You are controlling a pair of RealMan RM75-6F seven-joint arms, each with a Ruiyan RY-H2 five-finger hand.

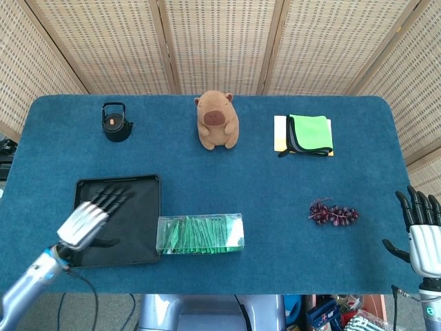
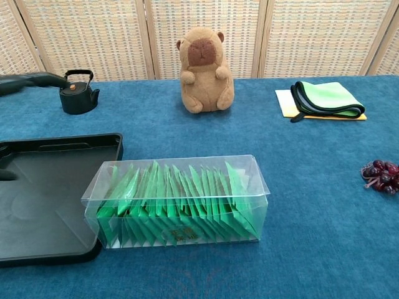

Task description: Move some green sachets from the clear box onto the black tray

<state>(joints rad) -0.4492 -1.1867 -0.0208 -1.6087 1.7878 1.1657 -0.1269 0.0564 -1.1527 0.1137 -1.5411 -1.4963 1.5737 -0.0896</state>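
Observation:
A clear box (image 1: pixel 200 234) (image 2: pixel 177 202) packed with several upright green sachets (image 1: pixel 196 233) (image 2: pixel 181 202) lies near the table's front edge. Touching its left end is the black tray (image 1: pixel 141 193) (image 2: pixel 43 187), with nothing on it. My left hand (image 1: pixel 91 216) hovers over the tray's left half, fingers apart and holding nothing; in the chest view only blurred dark fingertips (image 2: pixel 31 80) show at the left edge. My right hand (image 1: pixel 422 231) stands open at the table's right front corner, far from the box.
Along the back stand a black teapot (image 1: pixel 116 123), a brown capybara plush (image 1: pixel 218 121) and a folded green cloth on a yellow one (image 1: pixel 307 134). A bunch of dark grapes (image 1: pixel 333 212) lies right of the box.

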